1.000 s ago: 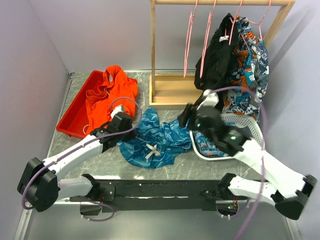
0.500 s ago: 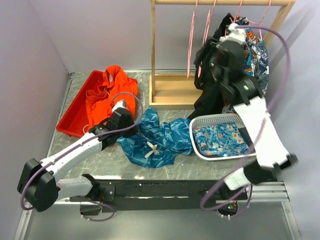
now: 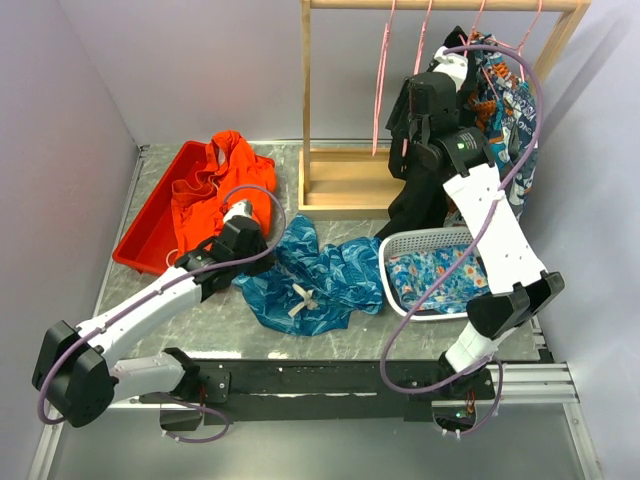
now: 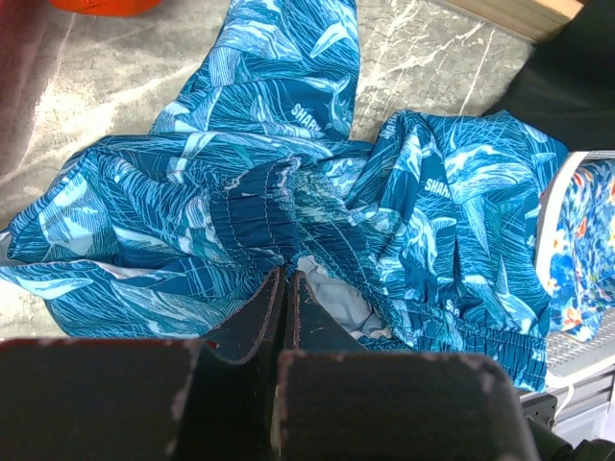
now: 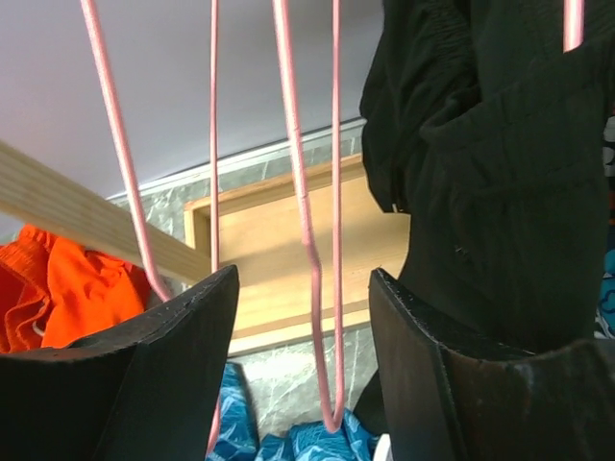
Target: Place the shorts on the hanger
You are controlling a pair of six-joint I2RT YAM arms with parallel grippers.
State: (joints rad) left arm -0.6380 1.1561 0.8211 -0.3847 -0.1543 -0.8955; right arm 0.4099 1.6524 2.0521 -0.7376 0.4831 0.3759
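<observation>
Looking down from the top camera, I see the shorts (image 3: 320, 275) lying crumpled on the table (image 3: 230, 335), between the red bin (image 3: 145, 230) on the left and the white basket (image 3: 388, 262) on the right, on the near side of the wooden rack (image 3: 345, 180). My left gripper (image 4: 283, 277) has its fingers pressed together, tips against the waistband; I cannot tell whether any cloth is pinched. My right gripper (image 5: 303, 279) is up at the rack with its fingers spread wide. A pink hanger (image 5: 307, 240) hangs between them, and a black garment (image 5: 480, 173) hangs just to its right.
</observation>
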